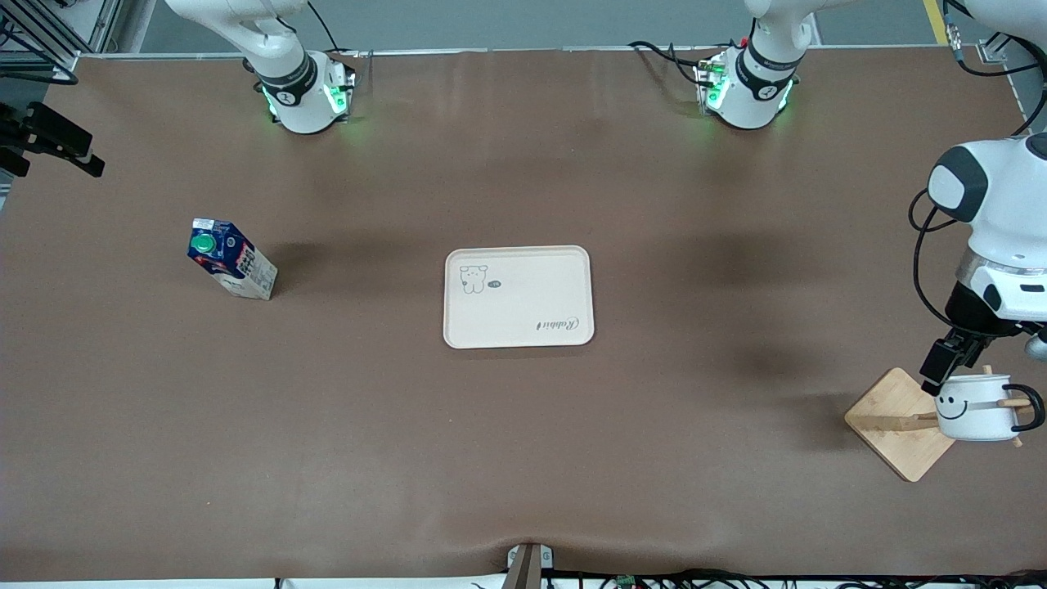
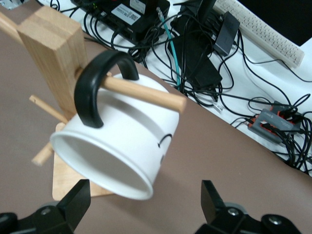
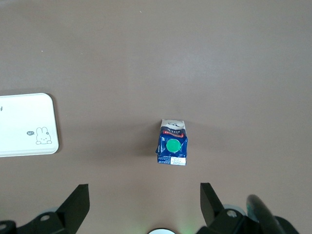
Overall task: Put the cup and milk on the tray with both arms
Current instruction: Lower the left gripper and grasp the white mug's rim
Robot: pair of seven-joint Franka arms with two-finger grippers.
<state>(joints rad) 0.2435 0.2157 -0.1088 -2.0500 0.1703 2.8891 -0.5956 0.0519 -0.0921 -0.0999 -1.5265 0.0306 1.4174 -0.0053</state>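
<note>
Cup (image 1: 973, 409) hanging on wooden stand (image 1: 896, 421), milk (image 1: 231, 260) upright, tray (image 1: 518, 296) bare.
Left gripper (image 2: 145, 204) beside cup, right gripper (image 3: 145, 204) above milk; both jaws spread.

Brown desk (image 1: 523, 458). Cream tray (image 1: 518, 297), rabbit drawing, script print. Dark-blue milk (image 1: 231, 258), green cap, white and red print. White cup (image 1: 973, 407), black smiley, black handle. Light wood stand (image 1: 891, 425). White arms, black fingers (image 2: 75, 202).

I see the tray (image 1: 519, 297) mid-table, the milk (image 1: 232, 259) toward the right arm's end, the cup (image 1: 975, 406) hanging on the wooden stand (image 1: 898, 423) toward the left arm's end.
</note>
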